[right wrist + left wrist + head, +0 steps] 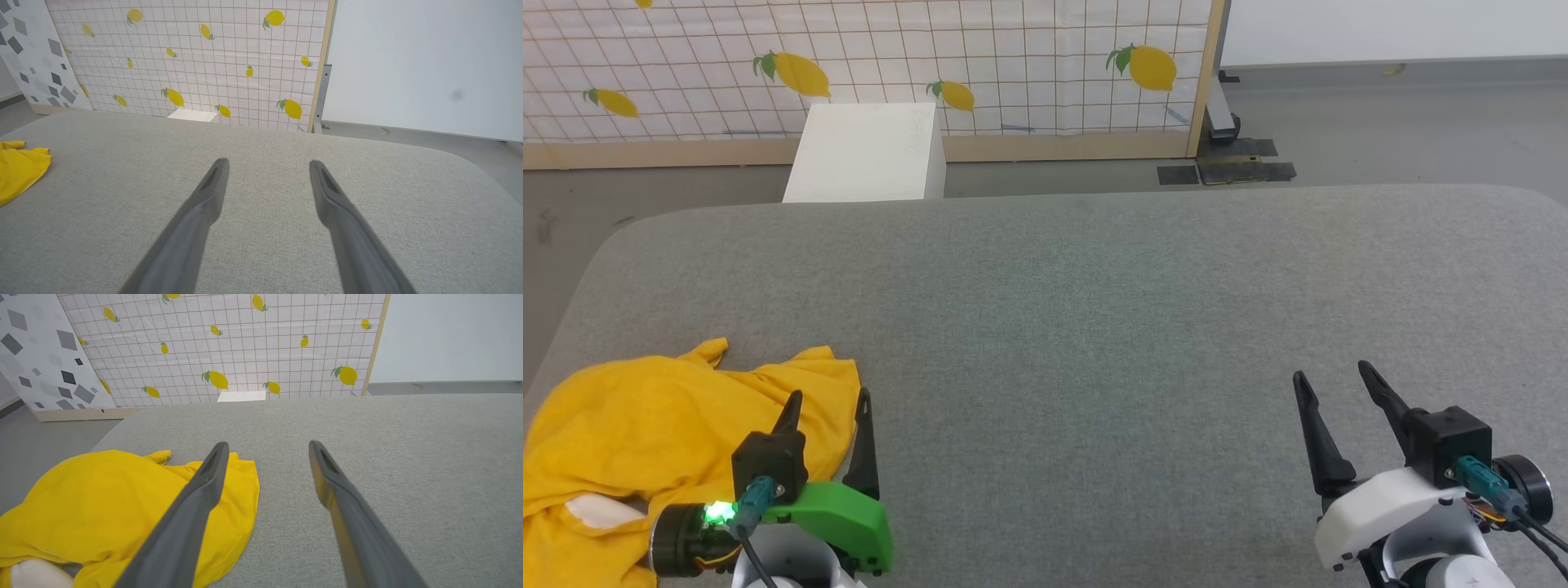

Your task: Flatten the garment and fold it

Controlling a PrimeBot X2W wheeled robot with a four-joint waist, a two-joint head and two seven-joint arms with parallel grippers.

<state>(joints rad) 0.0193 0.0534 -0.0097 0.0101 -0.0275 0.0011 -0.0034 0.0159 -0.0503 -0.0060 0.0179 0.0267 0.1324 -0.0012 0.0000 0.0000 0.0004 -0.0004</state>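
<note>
The garment (645, 425) is a mustard-yellow T-shirt lying crumpled in a heap at the near left of the grey padded table (1094, 310), with a white patch showing at its near edge. My left gripper (829, 394) hovers over the heap's right edge, open and holding nothing. In the left wrist view the left finger crosses above the garment (102, 498), and the left gripper (268, 444) has the garment's right edge and bare table between its tips. My right gripper (1331, 371) stands open over bare table at the near right, far from the cloth. In the right wrist view the right gripper (268, 162) is empty and the garment (18, 171) lies at the far left.
A white box (866, 151) stands on the floor beyond the table's far edge. Behind it is a lemon-print grid screen (1013, 57) with a wooden frame. Grey floor lies to the left and far right of the table.
</note>
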